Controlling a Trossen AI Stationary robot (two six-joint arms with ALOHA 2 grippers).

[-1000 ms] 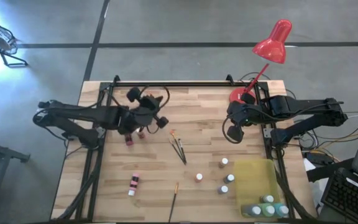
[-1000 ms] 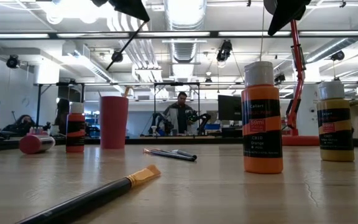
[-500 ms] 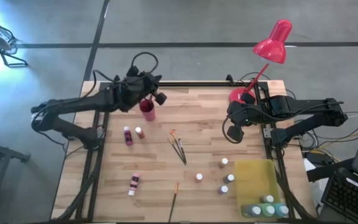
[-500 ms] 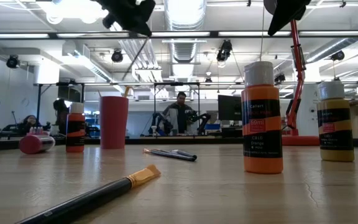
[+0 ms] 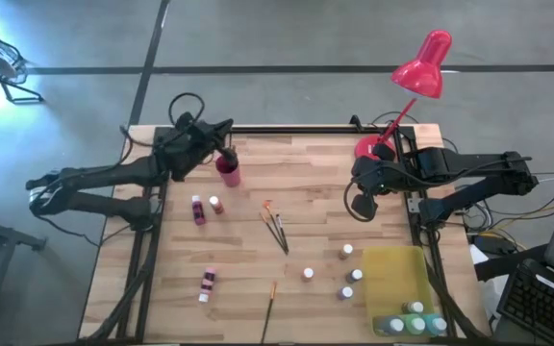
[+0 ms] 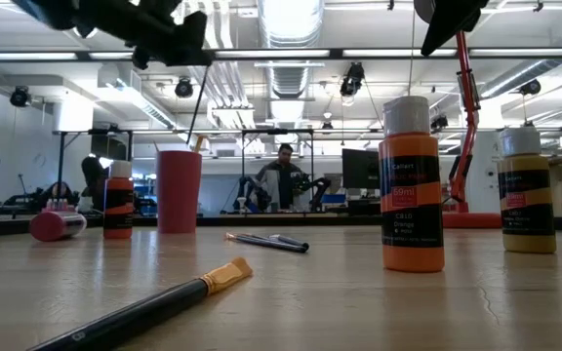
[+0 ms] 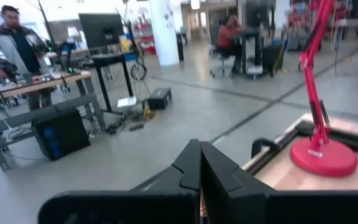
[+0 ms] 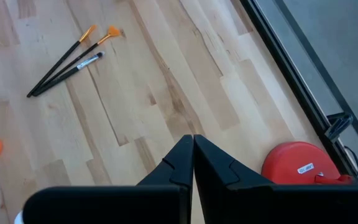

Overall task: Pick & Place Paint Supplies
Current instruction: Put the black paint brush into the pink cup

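Note:
My left gripper (image 5: 225,153) hangs shut over the red cup (image 5: 227,170) near the table's far left, with a thin dark paintbrush (image 6: 195,102) below it. Another brush tip pokes out of the cup (image 6: 179,190). My right gripper (image 5: 362,204) hovers shut over bare wood at the right, close to the lamp base. One small bottle stands near the cup, and one (image 5: 206,284) lies on its side. Three brushes (image 5: 275,228) lie mid-table and another (image 5: 269,308) lies at the near edge. Several white-capped bottles (image 5: 348,272) stand beside the yellow tray. My left gripper pinches the paintbrush at its upper end (image 6: 204,66) between the two shut fingers (image 7: 191,171), coming from the side. The brush hangs slanting below the fingers, and its lower end (image 6: 186,144) reaches the red cup's mouth.
The yellow tray (image 5: 397,274) sits at the near right with larger bottles (image 5: 412,323) at its near end. The red lamp's base (image 5: 367,147) stands at the far right, its head overhanging the far edge. Bare wood lies between the cup and the lamp.
My left gripper has swung from above the two small bottles toward the far left, up to the red cup, carrying the brush. The brush now hangs steeper, with its lower end at the cup's mouth. The right arm has kept still.

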